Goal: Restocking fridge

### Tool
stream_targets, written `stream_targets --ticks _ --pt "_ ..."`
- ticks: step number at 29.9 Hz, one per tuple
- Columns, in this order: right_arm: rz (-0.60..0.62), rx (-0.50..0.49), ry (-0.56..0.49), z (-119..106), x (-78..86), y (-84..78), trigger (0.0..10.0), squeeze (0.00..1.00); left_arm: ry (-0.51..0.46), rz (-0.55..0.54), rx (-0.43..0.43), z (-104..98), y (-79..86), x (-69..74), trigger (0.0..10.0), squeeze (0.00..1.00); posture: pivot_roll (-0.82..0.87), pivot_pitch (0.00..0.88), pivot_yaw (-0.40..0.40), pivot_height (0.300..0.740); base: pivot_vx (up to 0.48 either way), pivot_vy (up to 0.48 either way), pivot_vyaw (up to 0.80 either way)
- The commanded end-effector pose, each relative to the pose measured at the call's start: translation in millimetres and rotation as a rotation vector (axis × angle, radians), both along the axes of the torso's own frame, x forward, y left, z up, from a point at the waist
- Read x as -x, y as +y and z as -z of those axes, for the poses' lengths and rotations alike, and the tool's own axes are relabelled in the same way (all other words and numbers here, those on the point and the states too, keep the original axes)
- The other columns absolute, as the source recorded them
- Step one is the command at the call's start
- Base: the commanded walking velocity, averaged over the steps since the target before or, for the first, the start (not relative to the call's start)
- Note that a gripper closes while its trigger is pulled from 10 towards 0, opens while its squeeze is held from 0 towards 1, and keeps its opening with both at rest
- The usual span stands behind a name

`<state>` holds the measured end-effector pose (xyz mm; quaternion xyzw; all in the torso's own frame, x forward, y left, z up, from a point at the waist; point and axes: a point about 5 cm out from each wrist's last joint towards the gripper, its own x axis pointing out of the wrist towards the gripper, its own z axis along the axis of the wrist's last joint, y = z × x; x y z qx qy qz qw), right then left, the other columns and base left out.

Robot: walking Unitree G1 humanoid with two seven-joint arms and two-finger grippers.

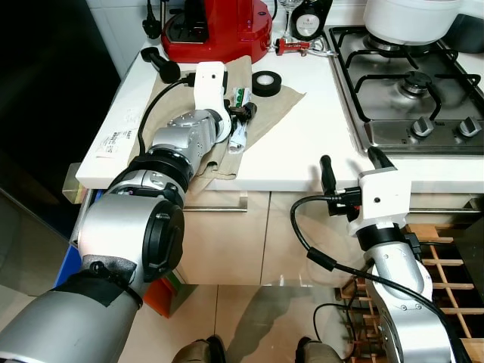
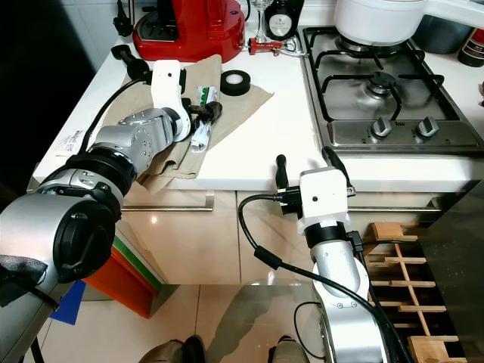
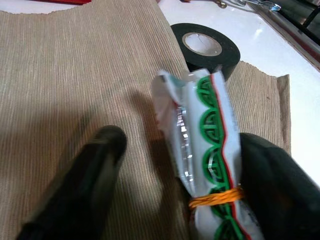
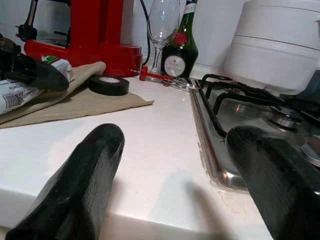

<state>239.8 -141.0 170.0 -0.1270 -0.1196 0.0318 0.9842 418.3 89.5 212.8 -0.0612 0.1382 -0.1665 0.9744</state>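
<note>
I am only beginning the restocking: my left tool (image 3: 175, 195), spread wide, is straddling the green-and-white foil packet (image 3: 207, 165) on the beige cloth (image 3: 65, 75) near the table's left edge, nothing gripped, while my right tool (image 2: 306, 168) is waiting spread at the front edge.

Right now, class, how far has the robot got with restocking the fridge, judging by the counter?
Early stage; nothing looks put away yet. In hand: the left pincer sits open around the green-and-white packet on the beige cloth, one finger against it, the other apart, so no grip yet. The right pincer waits open at the counter edge. Left: closing, lifting and carrying the packet to the fridge.
</note>
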Motion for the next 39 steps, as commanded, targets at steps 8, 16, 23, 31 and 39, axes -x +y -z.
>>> stream_targets --ticks 8,16,23,31,39 --pt "-0.01 0.011 0.006 0.7 -0.3 4.1 10.0 0.0 -0.044 -0.045 0.092 -6.5 9.3 -2.6 0.0 0.0 -0.24 0.106 0.1 0.74 0.0 0.0 0.0" --pt "-0.006 0.007 0.009 1.7 -1.0 4.2 10.0 0.0 -0.064 -0.029 0.112 -7.9 11.0 -2.7 0.0 0.0 -0.24 0.106 0.102 0.74 0.0 0.0 0.0" --pt "0.0 0.006 0.011 2.8 -0.6 3.5 10.0 0.0 -0.185 -0.019 0.106 -29.7 15.9 -6.1 0.0 0.0 -0.24 0.107 0.104 0.74 0.0 0.0 0.0" --pt "-0.002 0.007 0.017 4.8 -1.3 2.7 10.0 0.0 -0.376 0.011 0.121 -74.4 20.1 -8.0 0.0 0.0 -0.23 0.103 0.091 0.74 0.0 0.0 0.0" --pt "-0.009 0.011 0.017 5.0 -4.1 1.3 10.0 0.0 -0.449 0.028 0.09 -79.0 24.6 -6.4 0.0 0.0 -0.22 0.093 0.076 0.74 0.0 0.0 0.0"
